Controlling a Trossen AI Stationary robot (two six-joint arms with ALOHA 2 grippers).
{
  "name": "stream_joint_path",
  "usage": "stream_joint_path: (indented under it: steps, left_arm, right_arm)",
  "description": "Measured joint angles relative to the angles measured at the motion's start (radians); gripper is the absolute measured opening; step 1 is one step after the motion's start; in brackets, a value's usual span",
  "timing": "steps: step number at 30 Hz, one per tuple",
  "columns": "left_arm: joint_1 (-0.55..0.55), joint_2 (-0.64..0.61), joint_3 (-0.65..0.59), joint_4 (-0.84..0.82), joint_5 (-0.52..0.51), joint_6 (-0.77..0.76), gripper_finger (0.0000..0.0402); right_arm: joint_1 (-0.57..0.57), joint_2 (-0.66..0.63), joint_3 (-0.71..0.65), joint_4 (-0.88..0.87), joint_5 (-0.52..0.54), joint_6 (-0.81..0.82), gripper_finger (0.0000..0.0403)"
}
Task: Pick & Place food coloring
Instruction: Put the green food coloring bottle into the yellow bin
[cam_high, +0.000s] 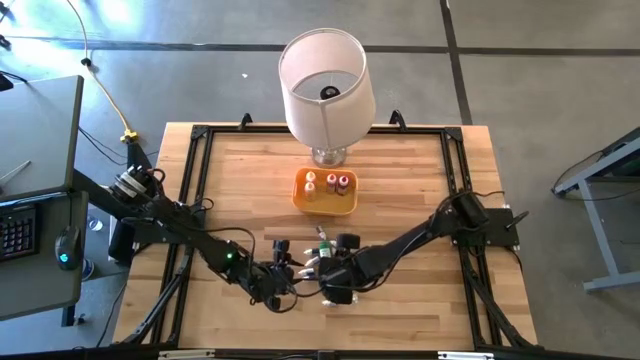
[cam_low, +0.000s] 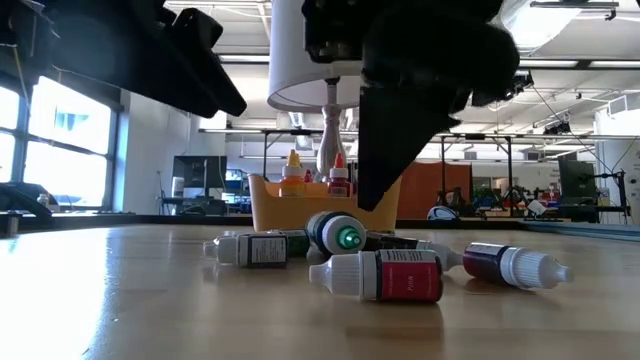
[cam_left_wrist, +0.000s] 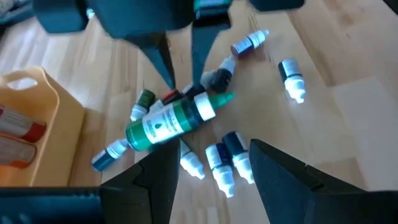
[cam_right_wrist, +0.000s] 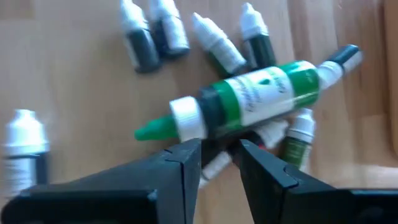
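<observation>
The bottles (cam_left_wrist: 186, 124) lie in a loose heap on the bench (cam_high: 420, 190), near the front edge and between the 2 arms; 3 more stand upright in the orange tray (cam_high: 325, 192), just in front of the lampshade (cam_high: 325, 85).

The right tool (cam_right_wrist: 216, 155) is just above the heap, its fingers set narrow over the pile just beside the biggest bottle, a green one (cam_right_wrist: 255, 96) lying on top of the others. Whether they have a bottle between them I cannot tell. The left tool (cam_left_wrist: 208, 165) hangs wide and empty well above the table, at the left side of the heap.

These bottles should handle as light, smooth, round plastic: they will likely roll or skid if nudged, and a soft squeeze body may give under a hard pinch. The pointed caps are too slim and tapered for a sure hold. The labelled middle of the body, taken across its width, looks the best place. Because the bottles touch and overlap, closing on 1 may drag or scatter its neighbours, so an outlying bottle such as the lone one (cam_left_wrist: 291, 78) apart from the heap would be an easier pick.
</observation>
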Motion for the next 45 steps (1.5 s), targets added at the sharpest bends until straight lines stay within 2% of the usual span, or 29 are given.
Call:
stream_joint_path:
  steps: [7, 15, 19, 25, 29, 33, 39, 45]
  left_arm:
    - [0.041, 0.000, 0.000, -0.010, 0.018, 0.023, 0.0188]
    - [0.111, 0.000, 0.000, -0.020, 0.110, 0.049, 0.0188]
    - [0.126, 0.001, 0.001, -0.061, 0.140, 0.165, 0.0188]
    - [0.130, 0.007, 0.002, -0.086, 0.137, 0.453, 0.0188]
    - [0.167, 0.013, 0.002, -0.090, 0.154, 0.516, 0.0188]
    - [0.200, 0.035, 0.002, -0.097, 0.202, 0.484, 0.0188]
    - [0.207, 0.080, 0.000, -0.122, 0.177, 0.439, 0.0188]
    - [0.210, 0.107, 0.004, -0.108, 0.194, 0.454, 0.0188]
  right_arm:
    - [-0.063, 0.007, 0.000, -0.003, -0.010, -0.058, 0.0082]
    - [-0.116, 0.089, 0.000, 0.057, -0.071, -0.150, 0.0080]
    - [-0.130, 0.096, 0.000, 0.113, -0.070, -0.209, 0.0080]
    - [-0.159, 0.099, 0.000, 0.169, -0.074, -0.251, 0.0080]
    - [-0.168, 0.101, -0.001, 0.197, -0.039, -0.256, 0.0080]
    - [-0.175, 0.103, -0.005, 0.257, -0.027, -0.273, 0.0080]
    - [-0.174, 0.107, -0.007, 0.312, 0.029, -0.351, 0.0080]
    - [-0.176, 0.096, 0.001, 0.189, 0.073, -0.357, 0.0080]
